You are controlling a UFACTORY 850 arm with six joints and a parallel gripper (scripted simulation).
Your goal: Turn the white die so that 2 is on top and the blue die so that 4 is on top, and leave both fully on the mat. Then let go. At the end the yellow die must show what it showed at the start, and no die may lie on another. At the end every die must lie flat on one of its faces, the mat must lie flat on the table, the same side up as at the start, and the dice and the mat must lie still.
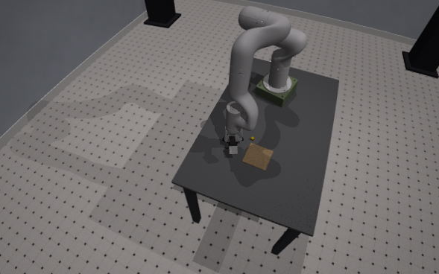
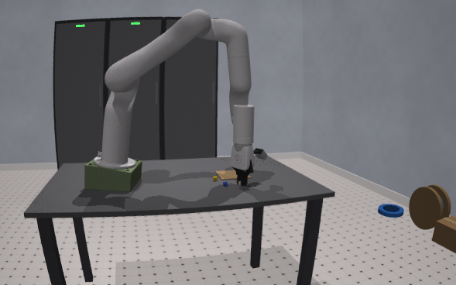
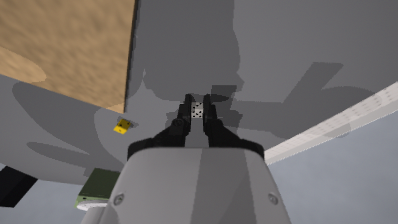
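The white die (image 3: 197,111) sits between the fingertips of my gripper (image 3: 197,103), which is shut on it low over the dark table, off the mat. In the top view the gripper (image 1: 232,148) (image 2: 243,182) stands just left of the brown mat (image 1: 258,156) (image 2: 228,174) (image 3: 65,45). The blue die (image 2: 224,183) lies on the table close to the gripper, off the mat; the arm hides it in the top view. The yellow die (image 1: 252,138) (image 2: 215,178) (image 3: 122,126) lies on the table near the mat's corner.
The robot's green base block (image 1: 277,89) (image 2: 113,174) stands at the far end of the table. The table's edge (image 3: 330,125) runs close beside the gripper. A blue ring (image 2: 391,210), a spool and a box lie on the floor.
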